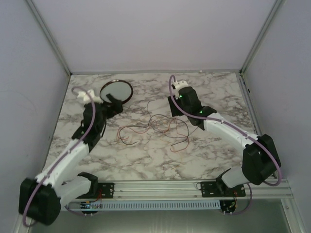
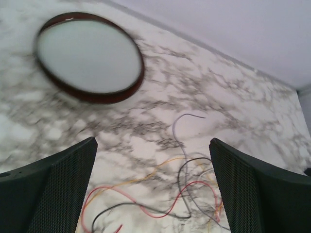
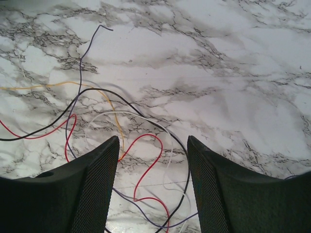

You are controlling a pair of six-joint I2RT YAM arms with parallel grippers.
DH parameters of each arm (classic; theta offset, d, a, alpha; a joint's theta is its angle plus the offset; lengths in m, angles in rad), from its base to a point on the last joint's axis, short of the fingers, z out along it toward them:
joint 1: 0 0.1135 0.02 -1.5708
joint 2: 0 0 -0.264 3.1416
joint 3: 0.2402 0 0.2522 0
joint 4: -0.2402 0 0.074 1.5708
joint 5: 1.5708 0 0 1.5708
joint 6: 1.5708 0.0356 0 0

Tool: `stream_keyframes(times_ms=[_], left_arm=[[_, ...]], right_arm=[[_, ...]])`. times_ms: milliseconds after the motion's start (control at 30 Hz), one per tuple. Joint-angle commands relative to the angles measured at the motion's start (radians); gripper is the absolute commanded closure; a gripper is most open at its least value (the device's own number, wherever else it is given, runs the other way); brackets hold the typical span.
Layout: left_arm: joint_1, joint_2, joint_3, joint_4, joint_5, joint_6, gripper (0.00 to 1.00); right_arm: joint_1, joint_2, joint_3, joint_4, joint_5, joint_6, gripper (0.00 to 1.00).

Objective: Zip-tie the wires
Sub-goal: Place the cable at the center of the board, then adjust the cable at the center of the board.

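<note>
From above, you see the wires (image 1: 156, 127) sprawled loose on the marble table (image 1: 146, 162) between your two arms, to the right of the round dish (image 1: 117, 91) at the far left. In your left wrist view, the left gripper (image 2: 151, 141) has its jaws spread wide and empty, with the tangle on the table below and the dish beyond. In your right wrist view, the right gripper (image 3: 152, 139) is partly parted and pinches nothing, with strands lying under the gap.

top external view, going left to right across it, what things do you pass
left arm's black shoulder block → round dark-rimmed dish → loose tangle of thin red and black wires → right arm's black elbow block
</note>
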Motion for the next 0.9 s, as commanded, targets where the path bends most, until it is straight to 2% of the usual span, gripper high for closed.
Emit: stream_keyframes(times_ms=[0, 133, 200, 400, 600, 867], left_arm=[[0.004, 0.243, 0.241, -0.007, 0.275, 0.201, 0.00], [0.003, 0.510, 0.517, -0.151, 0.456, 0.292, 0.00], [0.003, 0.639, 0.610, -0.186, 0.501, 0.317, 0.00], [-0.003, 0.898, 0.821, -0.242, 0.584, 0.352, 0.00], [-0.038, 1.100, 1.005, -0.331, 0.600, 0.410, 0.05], [-0.082, 1.267, 1.173, -0.451, 0.551, 0.473, 0.13]], right_arm=[[0.010, -0.044, 0.028, 0.052, 0.010, 0.023, 0.41], [0.010, -0.094, -0.006, 0.052, 0.030, 0.031, 0.40], [0.008, -0.118, -0.028, 0.052, 0.037, 0.032, 0.40], [0.008, -0.194, -0.080, 0.052, 0.075, 0.036, 0.38], [0.001, -0.251, -0.121, 0.052, 0.107, 0.037, 0.36], [-0.014, -0.303, -0.159, 0.050, 0.128, 0.045, 0.34]])
